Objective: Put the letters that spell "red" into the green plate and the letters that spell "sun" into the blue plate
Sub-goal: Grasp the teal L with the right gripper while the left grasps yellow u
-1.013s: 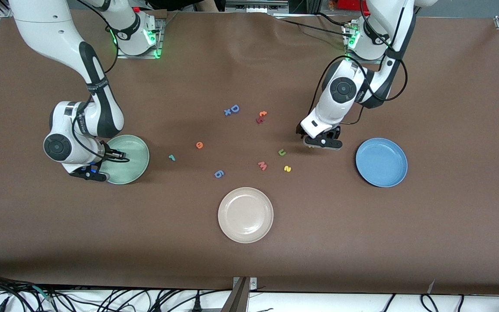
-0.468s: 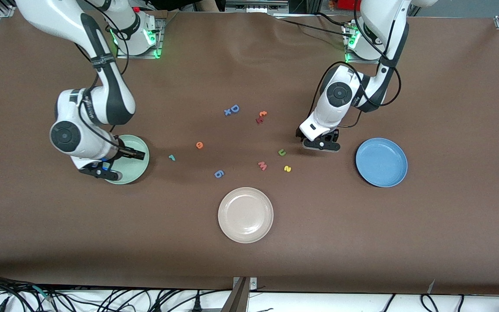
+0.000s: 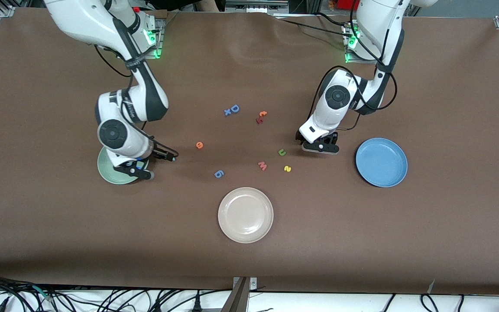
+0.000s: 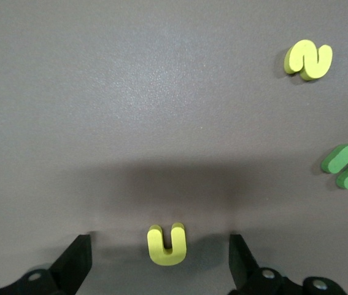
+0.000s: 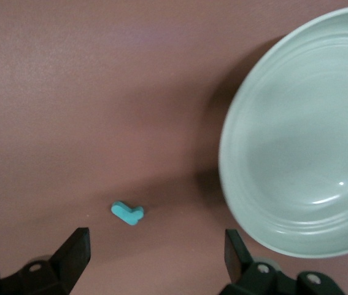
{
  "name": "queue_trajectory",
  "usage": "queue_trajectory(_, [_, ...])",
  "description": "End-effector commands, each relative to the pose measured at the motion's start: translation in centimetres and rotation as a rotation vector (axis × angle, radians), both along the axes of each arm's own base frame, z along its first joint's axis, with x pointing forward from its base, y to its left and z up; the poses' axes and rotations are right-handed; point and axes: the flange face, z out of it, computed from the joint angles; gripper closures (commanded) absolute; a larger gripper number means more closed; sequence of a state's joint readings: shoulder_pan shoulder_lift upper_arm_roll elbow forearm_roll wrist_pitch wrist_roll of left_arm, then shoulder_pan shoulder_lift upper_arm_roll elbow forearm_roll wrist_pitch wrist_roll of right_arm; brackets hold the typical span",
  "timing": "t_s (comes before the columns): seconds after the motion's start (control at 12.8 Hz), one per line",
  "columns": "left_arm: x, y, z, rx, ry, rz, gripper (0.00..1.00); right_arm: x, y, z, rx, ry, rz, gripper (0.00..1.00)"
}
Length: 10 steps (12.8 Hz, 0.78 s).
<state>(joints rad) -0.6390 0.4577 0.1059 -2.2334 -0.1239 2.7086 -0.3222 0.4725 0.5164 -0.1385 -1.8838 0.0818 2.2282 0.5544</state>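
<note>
Yellow foam u (image 4: 167,244) between spread left fingers (image 4: 75,264); right fingers (image 5: 74,252) spread.

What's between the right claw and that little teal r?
Nothing. In the right wrist view the open right claw hangs over bare table, with the r lying just ahead of its fingers.

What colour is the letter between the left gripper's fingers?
Yellow letter, clearest in the left wrist view.
</note>
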Motion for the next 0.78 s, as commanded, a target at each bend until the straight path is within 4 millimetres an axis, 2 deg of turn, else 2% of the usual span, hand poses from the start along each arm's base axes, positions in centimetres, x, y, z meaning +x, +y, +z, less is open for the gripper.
queue_trajectory(0.0, [0.1,-0.2,0.4,0.006,-0.02,-0.011,0.1,0.1,1.3,-2.4,0.0,-0.026,-0.004,0.04])
queue_trajectory(0.16, [0.1,-0.2,0.5,0.004,-0.021,-0.013,0.18,-0.2,1.9,-3.8,-0.005,-0.035,-0.008,0.05])
queue_trajectory(0.31, [0.0,-0.2,0.5,0.004,-0.021,-0.014,0.3,-0.4,2.2,-4.3,-0.007,-0.033,-0.005,0.09])
queue_trajectory(0.55, [0.2,-0.2,0.6,0.003,-0.023,-0.013,0.34,-1.0,2.5,-4.8,-0.012,-0.02,0.004,0.2])
queue_trajectory(0.7, [0.1,-0.3,0.5,0.004,-0.022,-0.014,0.38,-1.2,2.4,-5.1,-0.016,-0.013,0.003,0.3])
